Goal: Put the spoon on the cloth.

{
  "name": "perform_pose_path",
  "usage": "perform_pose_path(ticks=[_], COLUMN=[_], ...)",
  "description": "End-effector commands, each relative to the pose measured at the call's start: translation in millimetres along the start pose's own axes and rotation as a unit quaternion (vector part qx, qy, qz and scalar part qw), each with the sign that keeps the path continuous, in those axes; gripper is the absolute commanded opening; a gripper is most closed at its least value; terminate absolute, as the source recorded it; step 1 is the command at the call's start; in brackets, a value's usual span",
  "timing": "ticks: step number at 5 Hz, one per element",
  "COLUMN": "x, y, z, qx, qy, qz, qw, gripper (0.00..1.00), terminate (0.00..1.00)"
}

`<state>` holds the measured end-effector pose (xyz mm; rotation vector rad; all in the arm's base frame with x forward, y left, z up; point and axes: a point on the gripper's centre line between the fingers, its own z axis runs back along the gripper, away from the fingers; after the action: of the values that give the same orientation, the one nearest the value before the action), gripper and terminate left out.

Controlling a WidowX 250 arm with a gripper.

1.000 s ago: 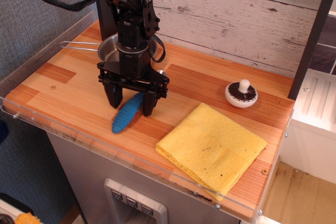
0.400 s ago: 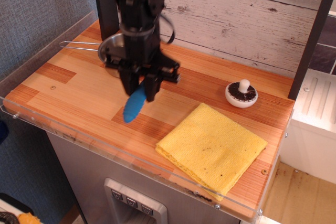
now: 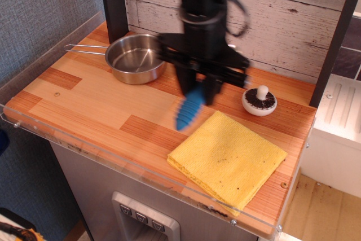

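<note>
My gripper (image 3: 198,90) is shut on the spoon (image 3: 189,109), holding it in the air by its middle. The ribbed bright-blue handle hangs down and to the left; the metal bowl sticks out behind the fingers. The spoon hangs above the wood just off the far left corner of the cloth (image 3: 228,159), a square bright-yellow folded towel with dark specks at the front right of the table.
A steel saucepan (image 3: 134,58) with a wire handle stands at the back left. A white and brown mushroom toy (image 3: 259,101) sits at the back right, just beyond the cloth. A clear plastic rim (image 3: 113,162) edges the wooden table (image 3: 84,103).
My gripper closed on the spoon, lifted it off the table and carried it right, from in front of the saucepan to the cloth's far left corner.
</note>
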<state>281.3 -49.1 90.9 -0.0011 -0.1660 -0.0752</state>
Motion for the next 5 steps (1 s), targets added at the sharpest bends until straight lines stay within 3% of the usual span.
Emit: perform_pose_path(ticks=[1,4,5], x=[-4.9,-13.3,-13.0], y=[-35.3,-34.8,-38.1], z=[-6.4,-32.8,-34.3], qx=[0.011,0.015,0.015], qy=[0.0,0.029,0.039], qz=[-0.048,-0.038,-0.051], qw=[0.9988,0.9987,0.9979], gripper=[0.0,0.0,1.0], terminate=[0.0,0.0,0.0])
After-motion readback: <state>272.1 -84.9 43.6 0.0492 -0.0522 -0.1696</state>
